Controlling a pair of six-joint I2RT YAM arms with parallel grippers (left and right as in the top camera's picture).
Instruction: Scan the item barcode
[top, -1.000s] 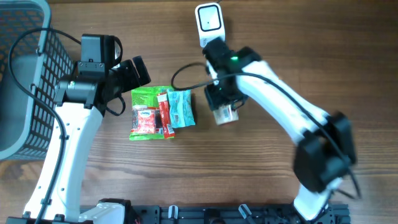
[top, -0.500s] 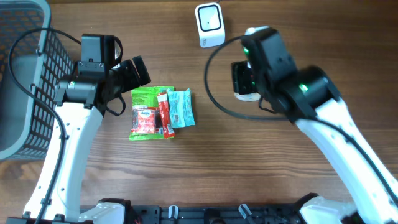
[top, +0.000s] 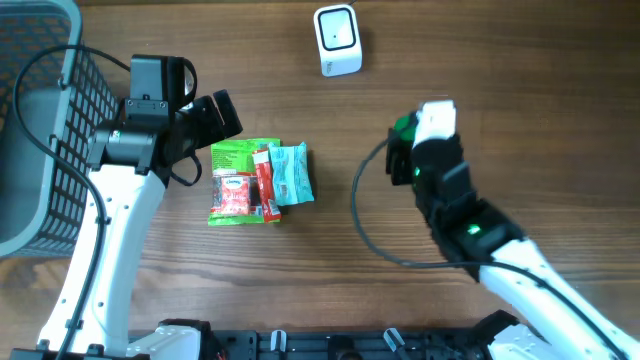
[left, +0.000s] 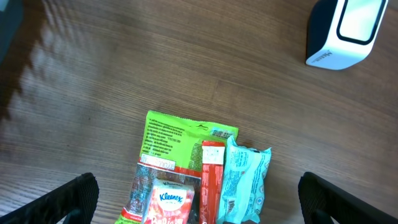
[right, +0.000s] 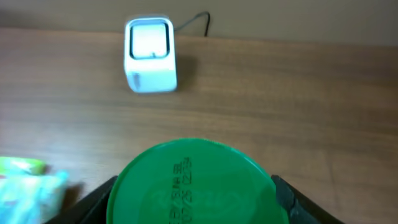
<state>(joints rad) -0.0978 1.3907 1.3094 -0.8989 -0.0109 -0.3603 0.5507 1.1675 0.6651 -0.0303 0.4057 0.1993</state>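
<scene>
The jar (right: 193, 180) shows a round green lid with a dark printed date code across it; the rest of it is hidden below the lid. The right claw (right: 194, 200) is partly open and grips the jar, one dark finger (right: 93, 198) pressed to each side of the lid. The white scanner (right: 150, 55) stands on the table well ahead of this claw and a little left. The left claw (left: 198, 198) is spread wide and holds nothing, with snack packets (left: 193, 174) lying between and below its fingers.
</scene>
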